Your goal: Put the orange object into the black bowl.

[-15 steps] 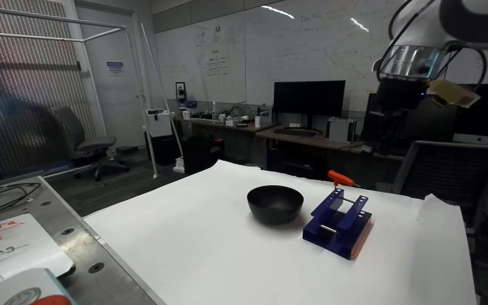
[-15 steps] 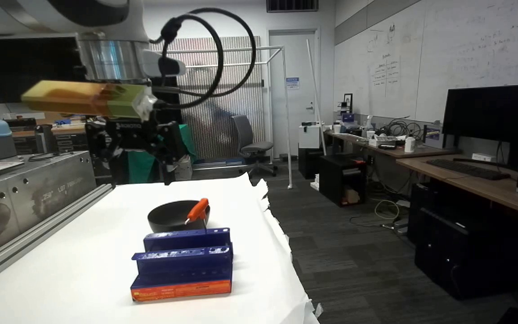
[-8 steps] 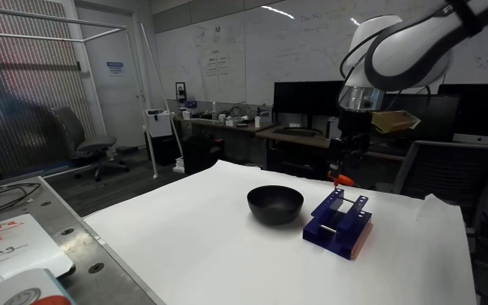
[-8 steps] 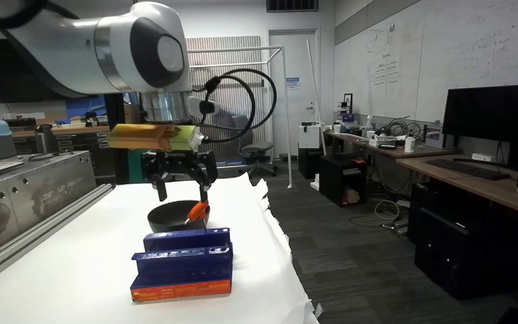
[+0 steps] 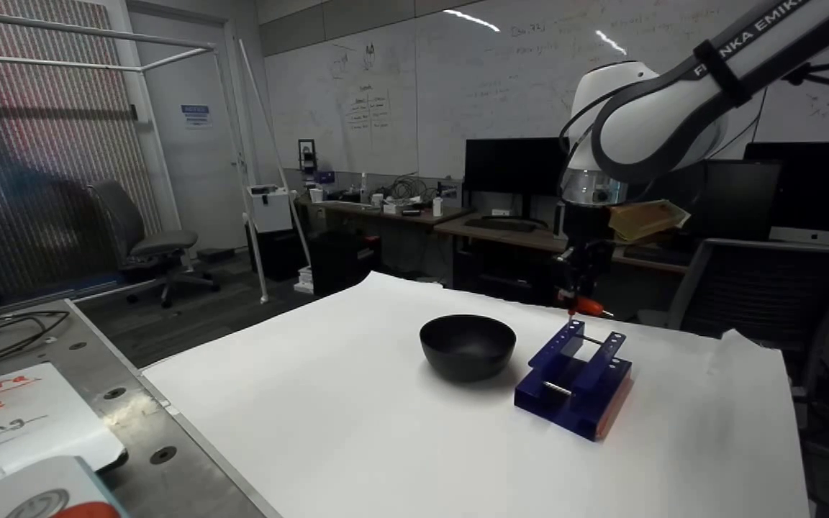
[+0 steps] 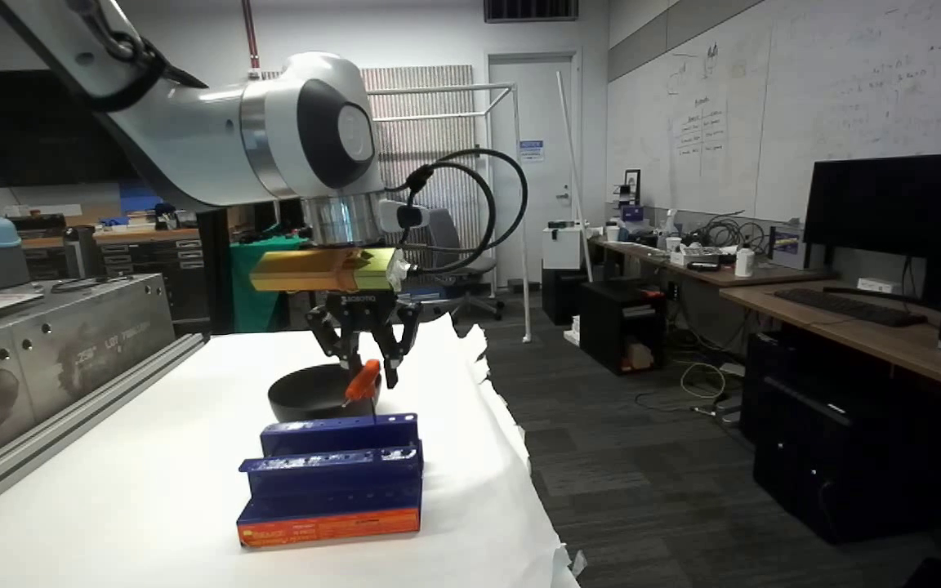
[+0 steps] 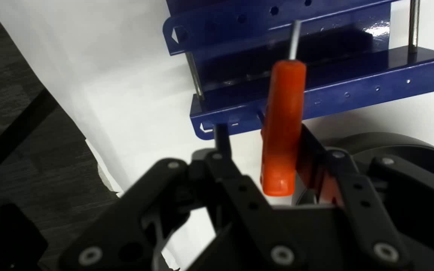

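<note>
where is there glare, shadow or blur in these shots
In the wrist view, white glare on the rack and a soft, out-of-focus pincer; in an exterior view, bright light streaks on the whiteboard and a soft shadow around the base of the bowl.

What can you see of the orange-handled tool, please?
The orange-handled tool has a plastic-looking handle, a short metal tip and a thin shaft reaching down to the dark blue metal-looking rack. The handle sits roughly crosswise above it, between black fingers, not touching one; contact with the other is unclear.
</note>
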Tool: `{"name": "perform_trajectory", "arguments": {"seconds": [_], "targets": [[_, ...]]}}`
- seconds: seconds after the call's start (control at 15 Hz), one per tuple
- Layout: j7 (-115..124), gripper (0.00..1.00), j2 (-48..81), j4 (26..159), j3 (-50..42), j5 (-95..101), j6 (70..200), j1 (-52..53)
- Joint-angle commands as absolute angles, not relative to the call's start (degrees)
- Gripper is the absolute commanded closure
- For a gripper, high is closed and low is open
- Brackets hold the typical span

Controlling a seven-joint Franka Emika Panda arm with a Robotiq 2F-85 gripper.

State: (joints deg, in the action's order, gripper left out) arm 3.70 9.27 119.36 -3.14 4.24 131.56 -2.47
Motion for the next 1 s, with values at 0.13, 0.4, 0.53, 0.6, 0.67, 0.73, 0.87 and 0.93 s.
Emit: {"name": "perform_trajectory", "arguments": {"seconds": [0.13, 0.4, 0.53, 0.6, 0.67, 0.73, 0.87, 0.93], "targets": [[3.63, 0.91, 9.22, 117.25, -3.56, 3.97, 127.59, -2.78], [3.73, 0.88, 4.13, 115.54, -3.17, 1.99, 120.98, -2.63], [2.70, 0.88, 1.68, 113.97, -2.92, -1.32, 118.33, -2.88], [2.01, 0.88, 0.63, 113.34, -2.93, -3.94, 117.75, -3.05], [2.23, 0.88, -0.47, 113.31, -3.18, -7.31, 119.24, -3.25], [1.81, 0.88, -0.85, 112.46, -3.39, -10.91, 119.07, -3.32], [3.03, 0.88, -0.78, 112.86, -3.53, -16.30, 123.45, -3.07], [2.94, 0.88, -0.20, 113.14, -3.51, -19.39, 125.90, -2.96]]}}
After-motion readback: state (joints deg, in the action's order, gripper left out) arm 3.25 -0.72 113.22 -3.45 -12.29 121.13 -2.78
